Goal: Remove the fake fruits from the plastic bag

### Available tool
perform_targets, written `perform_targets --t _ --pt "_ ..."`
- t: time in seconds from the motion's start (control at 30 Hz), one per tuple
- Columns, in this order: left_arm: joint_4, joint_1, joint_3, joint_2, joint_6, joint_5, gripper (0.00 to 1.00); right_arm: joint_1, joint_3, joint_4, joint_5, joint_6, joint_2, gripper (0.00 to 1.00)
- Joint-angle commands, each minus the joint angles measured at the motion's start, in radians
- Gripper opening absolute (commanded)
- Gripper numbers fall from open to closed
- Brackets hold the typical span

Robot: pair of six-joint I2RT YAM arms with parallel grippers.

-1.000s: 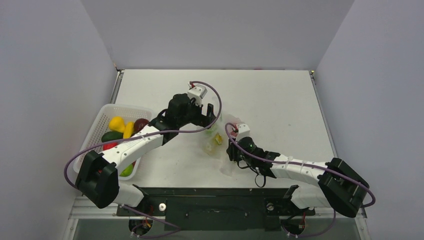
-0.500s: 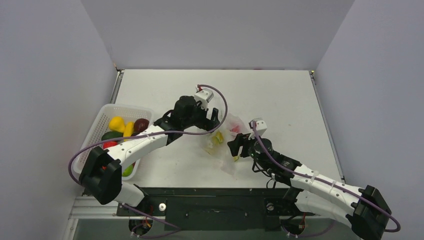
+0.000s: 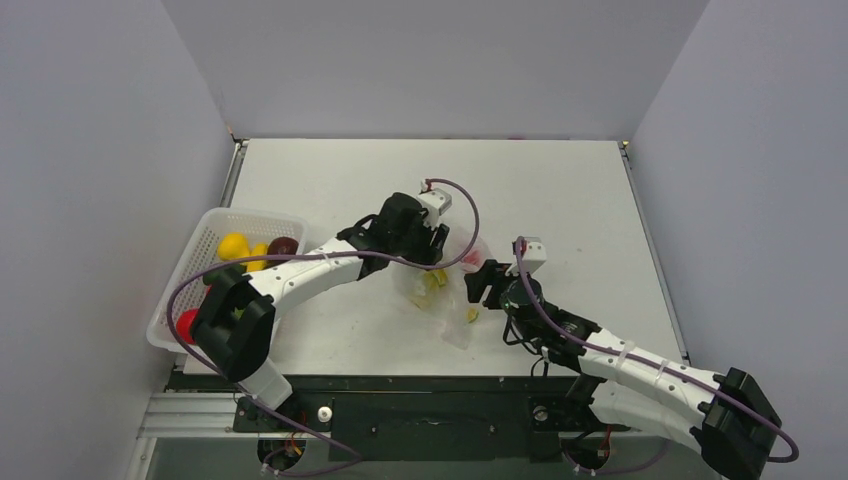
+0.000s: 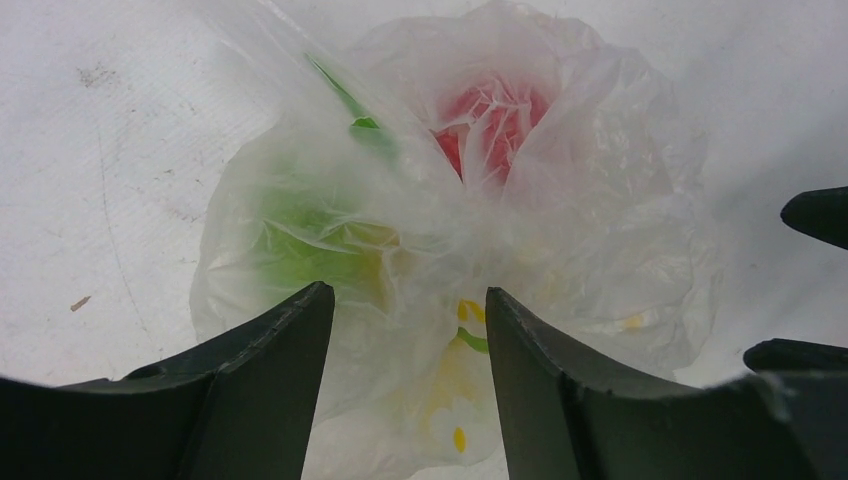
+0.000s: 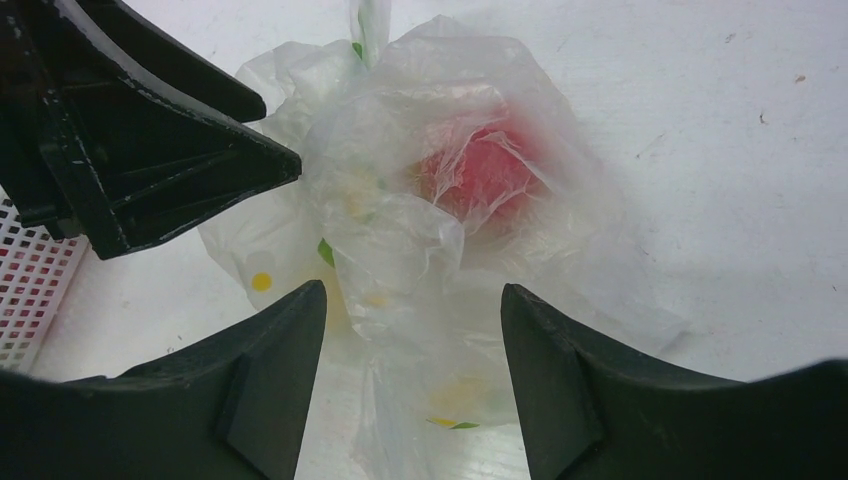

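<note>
At the far left, the basket already holds several loose fruits, yellow, maroon and red among them, so your work is well along but not done. Moving right, your left tool hangs over the left side of the bag, jaws moderately apart with crinkled film bulging up between them. I see no clear pinch on the film. The bag lies mid-table between the two arms, crumpled into a lump. From above, its long axis seems to run from the far side towards the arm bases, with a flat tail of film trailing towards you. I cannot tell which end is the mouth. A red fruit shows through the film at the far right end, and green and yellow tints show lower left, though some of that may be print rather than fruit. On the right, your right tool hovers at the right side of the bag, jaws wide and holding nothing. The step in hand looks like getting hold of the film to free what remains. Your next move calls for one tool to close on loose film away from the red fruit and lift, while the other finds the opening or tips the fruit out onto the table.
</note>
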Motion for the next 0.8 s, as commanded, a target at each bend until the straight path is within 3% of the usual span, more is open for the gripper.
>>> perform_targets --t 0.0,0.2,0.57,0.77 --pt "-0.052 -0.006 0.074 0.045 0.022 0.013 0.53 -0.007 0.034 0.053 0.038 0.006 0.019 0.6" --pt "-0.103 -0.019 0.124 0.095 0.014 0.035 0.49 -0.007 0.028 0.104 0.02 0.041 0.051 0.59" --pt "-0.088 -0.025 0.112 0.063 0.021 0.112 0.0 -0.01 0.026 0.08 0.051 0.054 0.006 0.59" --pt "-0.045 -0.033 0.079 0.022 0.025 0.144 0.0 -0.02 0.058 0.113 0.04 0.076 0.053 0.59"
